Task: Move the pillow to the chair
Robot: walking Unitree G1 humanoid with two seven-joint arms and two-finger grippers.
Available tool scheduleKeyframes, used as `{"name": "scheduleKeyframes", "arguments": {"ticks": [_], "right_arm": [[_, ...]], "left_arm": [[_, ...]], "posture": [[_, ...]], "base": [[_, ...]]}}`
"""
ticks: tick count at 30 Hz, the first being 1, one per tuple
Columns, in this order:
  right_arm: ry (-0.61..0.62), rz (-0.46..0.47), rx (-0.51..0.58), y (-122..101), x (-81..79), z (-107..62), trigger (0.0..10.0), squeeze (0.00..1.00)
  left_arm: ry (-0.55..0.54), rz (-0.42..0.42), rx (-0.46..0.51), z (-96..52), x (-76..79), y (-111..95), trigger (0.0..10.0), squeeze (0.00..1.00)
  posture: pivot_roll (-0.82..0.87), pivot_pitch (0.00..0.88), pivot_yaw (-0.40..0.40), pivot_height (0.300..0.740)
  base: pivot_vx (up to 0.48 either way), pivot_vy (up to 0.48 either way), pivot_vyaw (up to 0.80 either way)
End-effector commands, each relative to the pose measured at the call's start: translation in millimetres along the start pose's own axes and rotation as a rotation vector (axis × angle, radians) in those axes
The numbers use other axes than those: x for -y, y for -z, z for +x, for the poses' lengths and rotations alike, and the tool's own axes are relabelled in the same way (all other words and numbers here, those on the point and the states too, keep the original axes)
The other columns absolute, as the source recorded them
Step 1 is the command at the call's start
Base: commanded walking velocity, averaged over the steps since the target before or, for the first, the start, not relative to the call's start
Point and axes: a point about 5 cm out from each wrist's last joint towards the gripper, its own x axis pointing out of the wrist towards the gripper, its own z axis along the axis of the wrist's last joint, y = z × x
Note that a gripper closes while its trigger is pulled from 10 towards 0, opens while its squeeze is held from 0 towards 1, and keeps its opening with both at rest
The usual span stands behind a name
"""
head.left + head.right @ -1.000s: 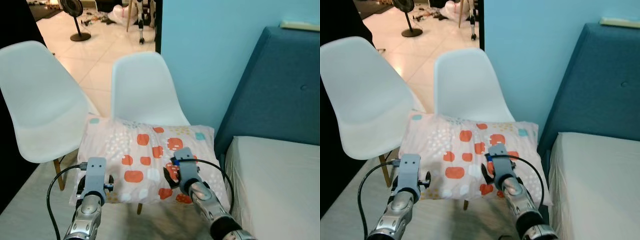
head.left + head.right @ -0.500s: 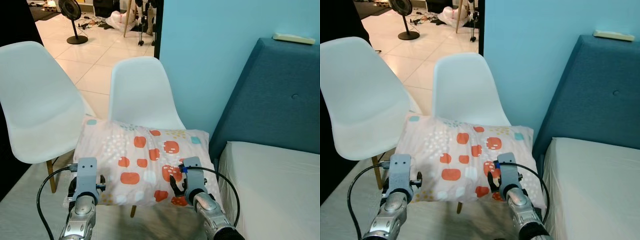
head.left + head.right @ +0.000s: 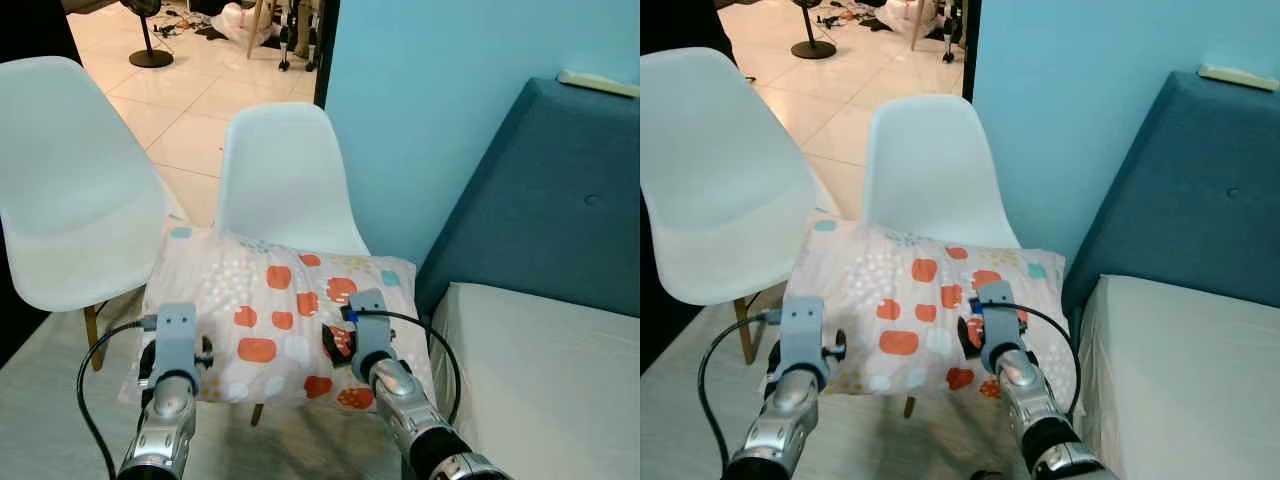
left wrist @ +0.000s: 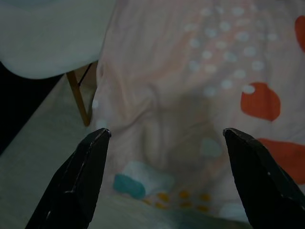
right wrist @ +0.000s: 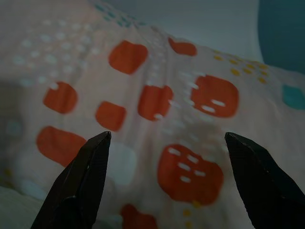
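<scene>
Now: one pillow (image 3: 275,320) on chair (image 3: 285,175) (two chairs), both claws spread.

No legible text, label, brand, number or sign appears. The pillow (image 3: 280,320) carries only a printed pattern of orange and teal patches and pale and yellow dots; the chair (image 3: 285,170) shell is plain white.

Second white chair (image 3: 65,200) at left, teal headboard (image 3: 545,200) and mattress (image 3: 545,385) right, fan stand (image 3: 150,55) beyond on tile.
</scene>
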Motion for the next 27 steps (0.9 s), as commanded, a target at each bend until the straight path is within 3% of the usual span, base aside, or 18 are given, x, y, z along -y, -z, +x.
{"name": "scheduleKeyframes", "arguments": {"ticks": [1,5,8,15,21,27], "right_arm": [[0.014,0.006,-0.025,6,4.4,-2.2,10.0,0.00],[0.029,-0.033,-0.067,16,8.6,-5.9,10.0,0.00],[-0.010,-0.098,-0.162,49,11.3,-23.3,10.0,0.00],[0.074,-0.059,-0.124,53,25.0,-31.8,10.0,0.00],[0.061,-0.045,-0.127,52,25.5,-31.0,10.0,0.00],[0.055,-0.048,-0.126,48,24.7,-28.4,10.0,0.00]], "left_arm": [[-0.002,0.024,-0.031,-0.5,-4.7,6,10.0,0.00],[-0.027,0.076,-0.073,0.0,-10.7,14,10.0,0.00],[0.012,0.065,-0.071,-3.3,-4.5,17,10.0,0.00],[0.013,0.067,-0.102,-7.9,-12.5,25,10.0,0.00],[-0.006,0.055,-0.080,-7.5,-13.2,22,10.0,0.00],[0.052,0.063,-0.063,-5.6,3.0,14,10.0,0.00]], "posture": [[0.05,0.139,-0.076,0.740],[0.03,0.139,-0.068,0.740],[0.04,0.130,-0.056,0.740],[0.02,0.123,-0.039,0.740],[0.01,0.118,-0.037,0.740],[0.01,0.115,-0.043,0.740]], "base": [[0.000,0.000,0.00],[0.000,0.000,0.00],[0.000,0.000,0.00],[0.000,0.000,0.00],[0.000,0.000,0.00],[0.000,0.000,-0.80]]}}
